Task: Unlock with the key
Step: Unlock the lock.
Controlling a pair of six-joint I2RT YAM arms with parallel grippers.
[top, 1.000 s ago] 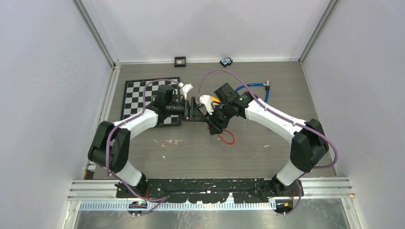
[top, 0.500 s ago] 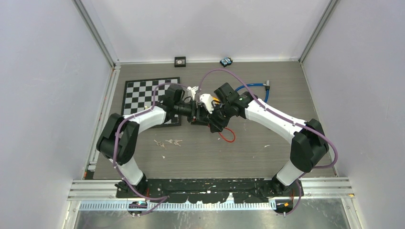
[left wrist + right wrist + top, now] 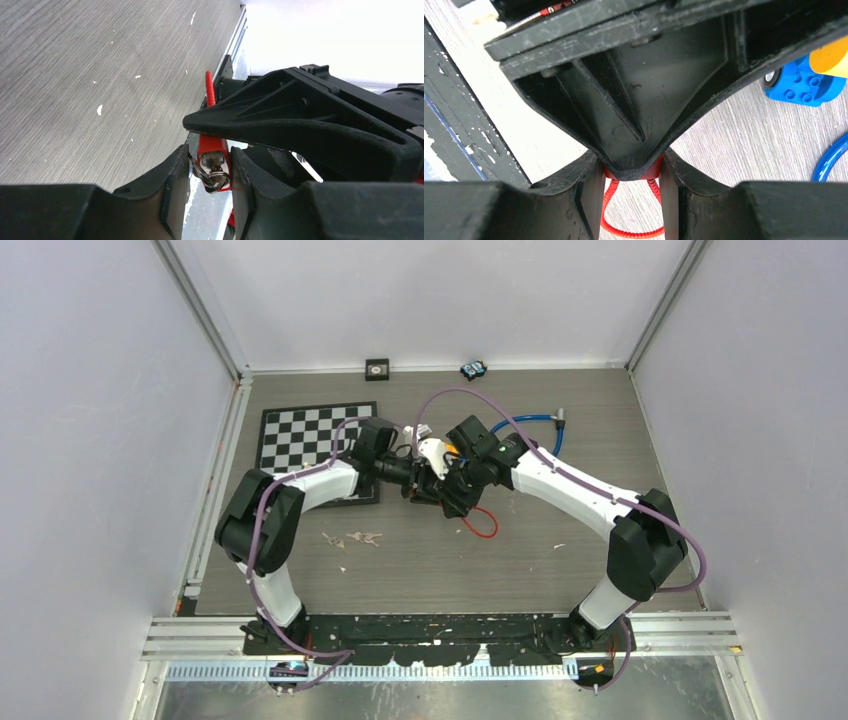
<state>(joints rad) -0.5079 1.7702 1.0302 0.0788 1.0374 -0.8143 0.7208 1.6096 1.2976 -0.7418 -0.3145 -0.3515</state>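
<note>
Ok, we see the right tool (image 3: 631,162) clenched on the red padlock (image 3: 210,146), held above the table (image 3: 75,75). The key (image 3: 216,172) sits in the padlock's end, between the left tool (image 3: 210,167) fingers, padlock body at its 12 o'clock. Whether the left tool actually grips it, we can't tell.

Left wrist: pressed close against the red cable lock (image 3: 214,149), looking low across the table (image 3: 75,75) beyond it. Right wrist: just as near, facing the lock (image 3: 609,174) from its opposite side, tipped downward. Top: high above the lock's near side, looking steeply down, whole table in frame. All three share the lock.
</note>
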